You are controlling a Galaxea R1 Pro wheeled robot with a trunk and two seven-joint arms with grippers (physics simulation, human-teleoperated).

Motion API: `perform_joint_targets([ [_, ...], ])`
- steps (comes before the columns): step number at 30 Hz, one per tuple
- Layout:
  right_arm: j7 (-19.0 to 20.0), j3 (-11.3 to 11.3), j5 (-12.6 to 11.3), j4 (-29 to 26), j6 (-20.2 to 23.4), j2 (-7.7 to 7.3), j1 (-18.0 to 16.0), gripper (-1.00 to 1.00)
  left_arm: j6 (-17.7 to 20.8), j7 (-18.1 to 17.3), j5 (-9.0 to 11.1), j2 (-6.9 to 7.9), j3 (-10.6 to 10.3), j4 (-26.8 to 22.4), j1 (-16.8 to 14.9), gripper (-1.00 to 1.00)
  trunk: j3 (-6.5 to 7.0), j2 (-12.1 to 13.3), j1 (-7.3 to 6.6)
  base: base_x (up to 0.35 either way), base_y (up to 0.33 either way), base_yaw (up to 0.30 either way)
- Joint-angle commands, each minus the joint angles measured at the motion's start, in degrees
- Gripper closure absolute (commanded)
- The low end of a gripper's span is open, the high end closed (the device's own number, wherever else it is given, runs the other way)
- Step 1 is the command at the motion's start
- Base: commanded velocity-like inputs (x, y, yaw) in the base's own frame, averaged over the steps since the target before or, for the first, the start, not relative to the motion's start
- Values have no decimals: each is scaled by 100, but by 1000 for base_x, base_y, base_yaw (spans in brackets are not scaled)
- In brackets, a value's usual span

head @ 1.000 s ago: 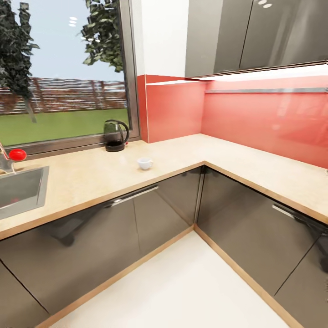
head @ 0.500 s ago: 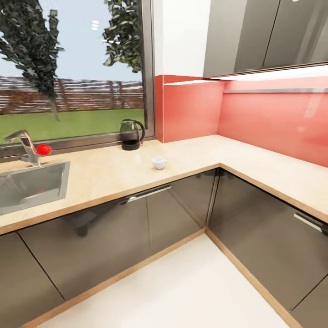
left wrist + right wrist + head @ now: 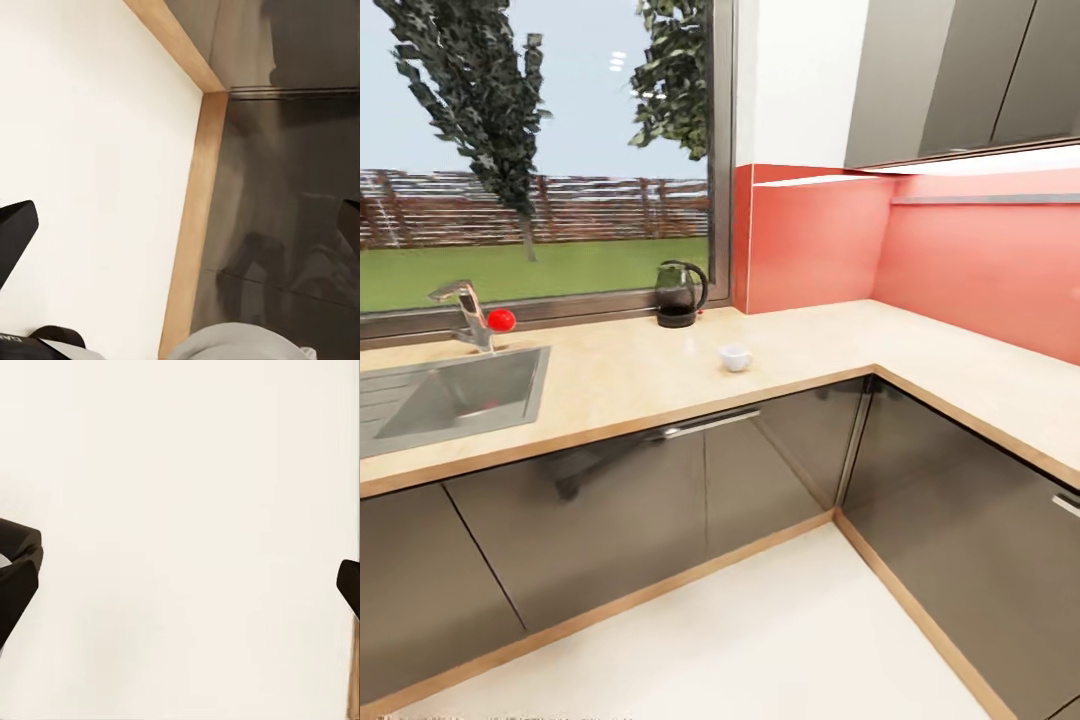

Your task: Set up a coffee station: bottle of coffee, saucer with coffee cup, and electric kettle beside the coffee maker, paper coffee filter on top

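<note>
Sink (image 3: 455,395) and faucet (image 3: 468,312) with a red knob sit at the left of the desk (image 3: 630,375). Further right, the electric kettle (image 3: 678,294) stands upright by the window (image 3: 540,150), at the back of the desk. The coffee cup (image 3: 735,357) stands well apart from it, nearer the front edge. My left end effector (image 3: 180,232) is spread wide over the floor (image 3: 90,150) beside a cabinet front (image 3: 292,187). My right end effector (image 3: 180,577) is also spread wide, holding nothing.
</note>
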Motion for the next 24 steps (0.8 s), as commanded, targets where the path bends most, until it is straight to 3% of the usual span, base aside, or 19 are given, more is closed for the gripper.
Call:
perform_joint_targets([
  [1,38,36,-61,20,-34,2,-7,-100,16,-20,-34,0,46,4,-4,-100,-5,-3,-1,0,-145,177],
  [24,38,37,-61,20,-38,2,-7,-100,16,-25,-35,2,66,9,-4,-100,-5,-3,-1,-30,-72,217],
])
